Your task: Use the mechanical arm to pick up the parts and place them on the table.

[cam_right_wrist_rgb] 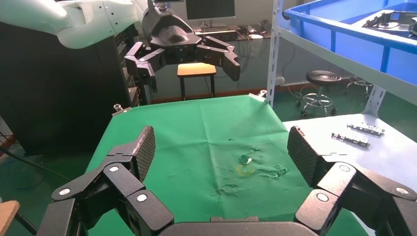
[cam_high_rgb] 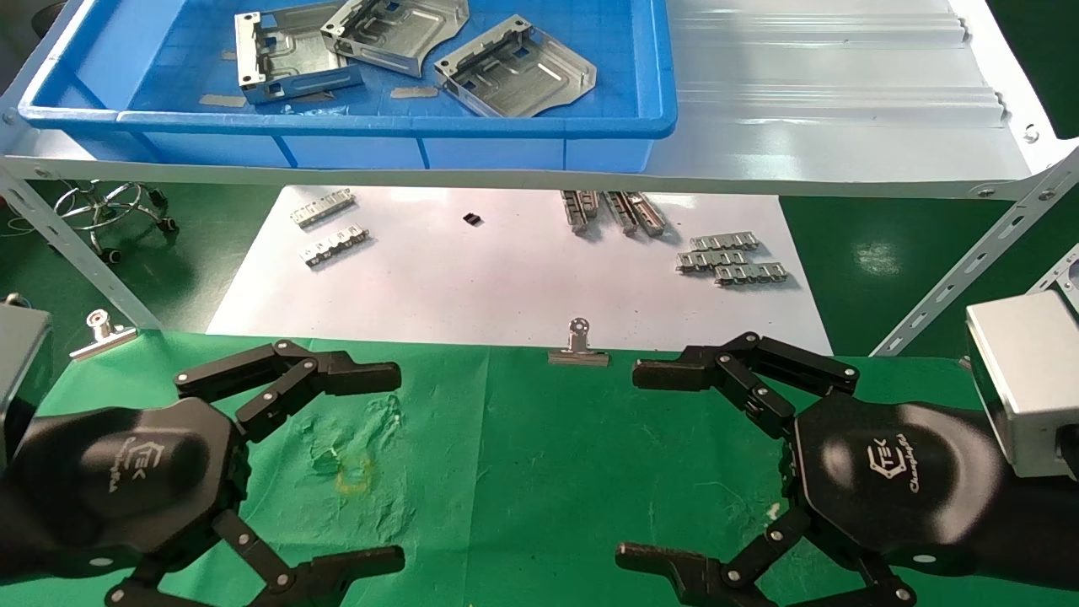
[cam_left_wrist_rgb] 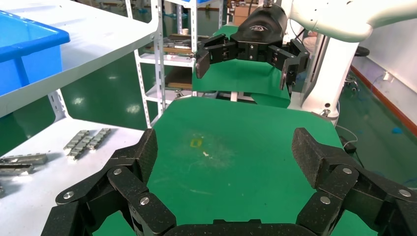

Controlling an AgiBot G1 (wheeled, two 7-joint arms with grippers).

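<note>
Three silver stamped parts (cam_high_rgb: 291,51) (cam_high_rgb: 396,29) (cam_high_rgb: 514,67) lie in a blue bin (cam_high_rgb: 337,126) on the white shelf at the back left. The parts also show in the right wrist view (cam_right_wrist_rgb: 388,17). The green cloth table (cam_high_rgb: 539,455) with its yellow mark (cam_high_rgb: 354,480) is in front. My left gripper (cam_high_rgb: 398,465) hovers open and empty above the table's left side, far from the parts. My right gripper (cam_high_rgb: 628,462) hovers open and empty over the right side, facing the left gripper. Each wrist view shows its own open gripper (cam_left_wrist_rgb: 227,152) (cam_right_wrist_rgb: 221,147) over bare cloth.
The white shelf (cam_high_rgb: 843,101) spans the back above a white paper sheet (cam_high_rgb: 472,278) with toothed metal strips (cam_high_rgb: 732,260) (cam_high_rgb: 324,206). Binder clips (cam_high_rgb: 578,347) (cam_high_rgb: 103,333) hold the cloth's far edge. A stool base (cam_high_rgb: 110,206) stands on the floor at the back left.
</note>
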